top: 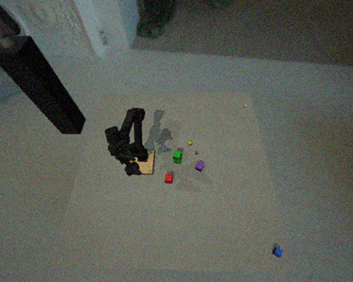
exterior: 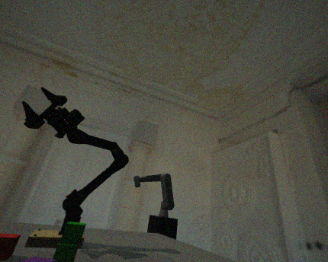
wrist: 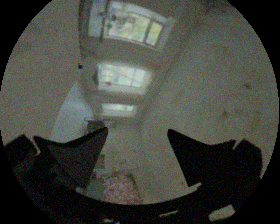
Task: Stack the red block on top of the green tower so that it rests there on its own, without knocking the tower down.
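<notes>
A purple block (top: 199, 166) sits on the tan desk (top: 228, 209), near a small yellow piece (top: 190, 142) and a tiny dark speck (top: 196, 153). A small white speck (top: 245, 106) lies toward the desk's far corner. A blue block (top: 277, 252) rests well apart, just inside the desk's edge. A tall dark post (top: 38, 85) leans beside the desk. A grey arm on a dark base (exterior: 162, 207) stands in the background.
</notes>
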You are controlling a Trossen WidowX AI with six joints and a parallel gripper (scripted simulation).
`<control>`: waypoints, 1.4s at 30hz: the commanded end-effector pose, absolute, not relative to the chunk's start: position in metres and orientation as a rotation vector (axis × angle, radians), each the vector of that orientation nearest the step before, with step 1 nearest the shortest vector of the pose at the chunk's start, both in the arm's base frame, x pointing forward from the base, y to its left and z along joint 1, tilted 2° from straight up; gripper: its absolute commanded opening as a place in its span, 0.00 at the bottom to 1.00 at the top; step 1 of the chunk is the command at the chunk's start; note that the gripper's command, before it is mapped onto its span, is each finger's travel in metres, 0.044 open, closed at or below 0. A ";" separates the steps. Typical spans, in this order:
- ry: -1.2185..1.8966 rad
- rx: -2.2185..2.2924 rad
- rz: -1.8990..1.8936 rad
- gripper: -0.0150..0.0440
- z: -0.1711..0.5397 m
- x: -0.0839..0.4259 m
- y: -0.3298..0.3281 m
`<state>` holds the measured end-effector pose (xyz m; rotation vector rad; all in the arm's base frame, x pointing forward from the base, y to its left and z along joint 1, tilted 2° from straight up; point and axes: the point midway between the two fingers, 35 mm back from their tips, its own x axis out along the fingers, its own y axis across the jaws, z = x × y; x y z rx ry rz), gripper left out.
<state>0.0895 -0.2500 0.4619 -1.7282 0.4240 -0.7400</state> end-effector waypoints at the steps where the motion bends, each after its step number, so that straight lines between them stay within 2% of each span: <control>1: 0.404 -1.467 -0.722 1.00 0.437 0.104 -0.274; 12: 0.513 -0.822 -0.568 1.00 0.340 0.161 -0.303; 24: 0.866 -0.290 -0.334 1.00 0.221 0.210 -0.260; 34: 1.304 -0.042 -0.151 1.00 0.151 0.207 -0.188; 39: 1.546 -0.003 -0.078 1.00 0.133 0.191 -0.155; 42: 1.577 -0.002 -0.070 1.00 0.132 0.193 -0.149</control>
